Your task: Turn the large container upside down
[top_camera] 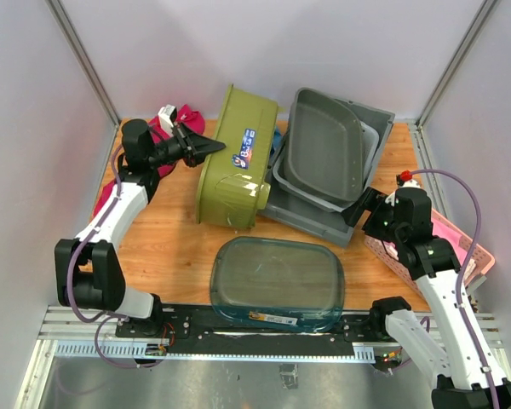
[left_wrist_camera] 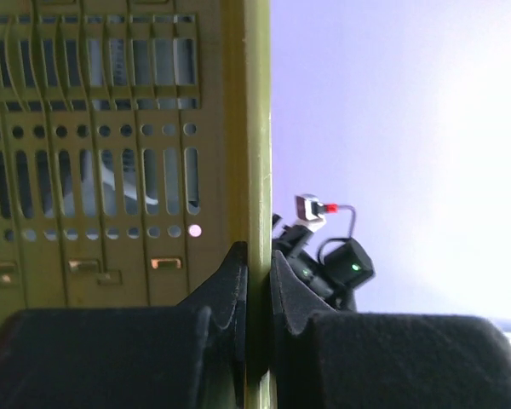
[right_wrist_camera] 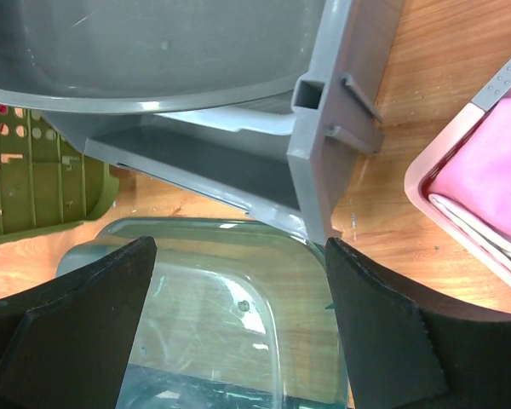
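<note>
The large olive-green slotted container (top_camera: 234,162) stands tipped on its side at the back middle of the table, its slotted wall filling the left half of the left wrist view (left_wrist_camera: 111,153). My left gripper (top_camera: 213,149) is shut on its rim, with one finger on each side of the thin edge (left_wrist_camera: 258,273). My right gripper (top_camera: 358,209) is open and empty. It hovers by the near right corner of the grey bins, over the glass dish in the right wrist view (right_wrist_camera: 238,281).
Stacked grey bins (top_camera: 324,149) sit just right of the green container and fill the top of the right wrist view (right_wrist_camera: 196,51). A clear glass dish (top_camera: 277,281) sits at the front middle. A pink basket (top_camera: 468,247) is at the right edge. Red cloth (top_camera: 183,115) lies at the back left.
</note>
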`<move>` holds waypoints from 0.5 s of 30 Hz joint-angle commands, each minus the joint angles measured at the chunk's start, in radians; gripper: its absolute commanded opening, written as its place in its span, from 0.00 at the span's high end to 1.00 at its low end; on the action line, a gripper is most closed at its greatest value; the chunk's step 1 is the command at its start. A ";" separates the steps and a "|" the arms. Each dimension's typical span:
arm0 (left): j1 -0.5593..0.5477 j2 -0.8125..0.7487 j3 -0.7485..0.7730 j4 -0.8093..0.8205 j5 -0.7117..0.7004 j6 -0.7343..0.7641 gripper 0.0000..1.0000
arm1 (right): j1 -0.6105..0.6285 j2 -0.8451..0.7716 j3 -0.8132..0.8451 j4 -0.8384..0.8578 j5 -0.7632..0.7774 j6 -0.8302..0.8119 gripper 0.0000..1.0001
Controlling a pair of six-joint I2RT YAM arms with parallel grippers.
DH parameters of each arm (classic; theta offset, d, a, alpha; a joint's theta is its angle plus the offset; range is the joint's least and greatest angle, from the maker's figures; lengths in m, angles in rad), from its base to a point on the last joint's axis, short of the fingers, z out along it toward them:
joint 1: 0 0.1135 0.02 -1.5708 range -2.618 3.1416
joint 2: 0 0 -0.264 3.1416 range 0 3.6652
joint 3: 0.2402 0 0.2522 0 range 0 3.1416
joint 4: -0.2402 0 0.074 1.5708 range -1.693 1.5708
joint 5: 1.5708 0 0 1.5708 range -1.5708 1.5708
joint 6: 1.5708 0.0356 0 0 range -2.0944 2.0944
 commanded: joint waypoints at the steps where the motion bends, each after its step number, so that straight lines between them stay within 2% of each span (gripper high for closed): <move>1: 0.015 -0.025 -0.033 0.457 0.115 -0.248 1.00 | 0.021 -0.010 -0.004 0.022 -0.017 0.011 0.18; 10: 0.159 0.209 -0.225 1.191 0.184 -0.799 1.00 | 0.020 -0.047 -0.007 0.007 -0.008 0.007 0.18; 13: 0.197 0.287 -0.257 1.337 0.200 -0.885 1.00 | 0.021 -0.049 -0.011 0.007 -0.008 0.010 0.18; 15: 0.227 0.326 -0.268 1.350 0.219 -0.876 1.00 | 0.021 -0.044 -0.009 0.007 -0.009 0.011 0.18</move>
